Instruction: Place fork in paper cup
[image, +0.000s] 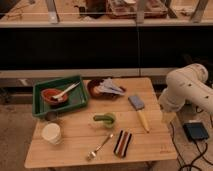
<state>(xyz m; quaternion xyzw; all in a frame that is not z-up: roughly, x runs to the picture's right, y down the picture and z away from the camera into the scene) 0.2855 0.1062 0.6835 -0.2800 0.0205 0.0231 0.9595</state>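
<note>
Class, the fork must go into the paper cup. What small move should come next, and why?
Probably bring the claw above the fork. The claw hangs off the table edge beyond the spatula, well away from the fork, which lies flat near the front edge, apart from the paper cup.

shiny metal fork (99, 147), matt paper cup (52, 133), smooth claw (168, 116) beside wooden table (154, 145).

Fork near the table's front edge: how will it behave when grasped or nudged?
The fork looks like slim shiny metal: probably stiff, slippery. It lies flat on the table, so a nudge would likely skid it, not roll it. The paper cup looks light and may tip under it. The gripper hangs beside the table's right edge.
</note>
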